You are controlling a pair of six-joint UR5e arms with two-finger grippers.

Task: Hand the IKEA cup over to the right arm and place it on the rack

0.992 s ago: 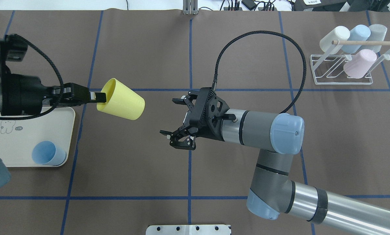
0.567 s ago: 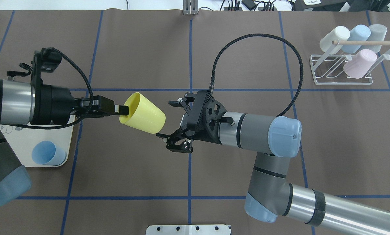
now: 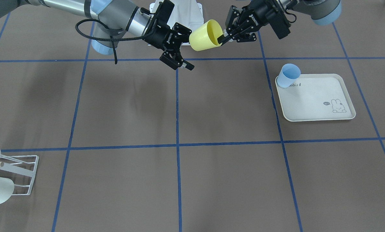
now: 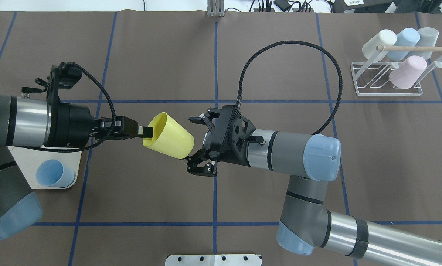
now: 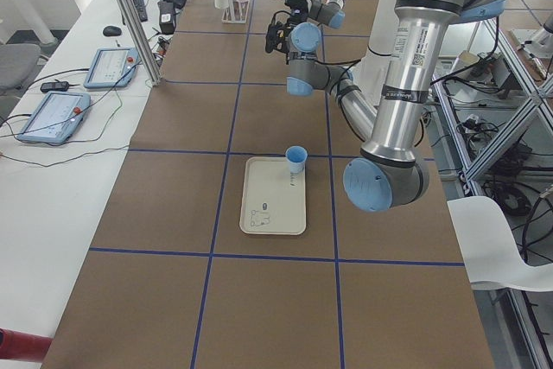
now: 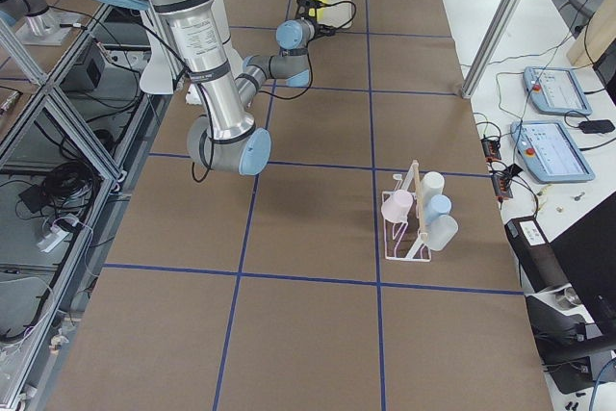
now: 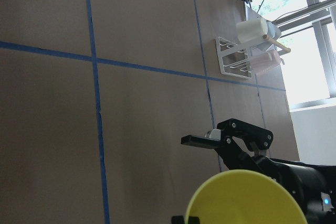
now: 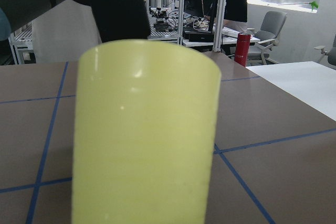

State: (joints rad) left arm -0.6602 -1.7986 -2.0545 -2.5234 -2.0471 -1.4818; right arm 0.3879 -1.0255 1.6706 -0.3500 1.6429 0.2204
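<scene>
Cup [image 4: 169, 136], yellow, held sideways in air over desk [image 4: 150, 55], well apart from rack [image 4: 387, 79]. My left hand [image 4: 147, 132] clamped on cup rim, one finger inside mouth. My right hand [image 4: 188, 139] spread wide at cup base, fingers flanking it; I can't confirm contact. Cup fills about a third of right wrist view. Rack lies beyond cup's base end.

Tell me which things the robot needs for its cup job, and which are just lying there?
Needed: yellow cup, left gripper holding its rim, open right gripper, rack.
Just lying there: blue cup, rabbit tray, cups already on rack.
</scene>
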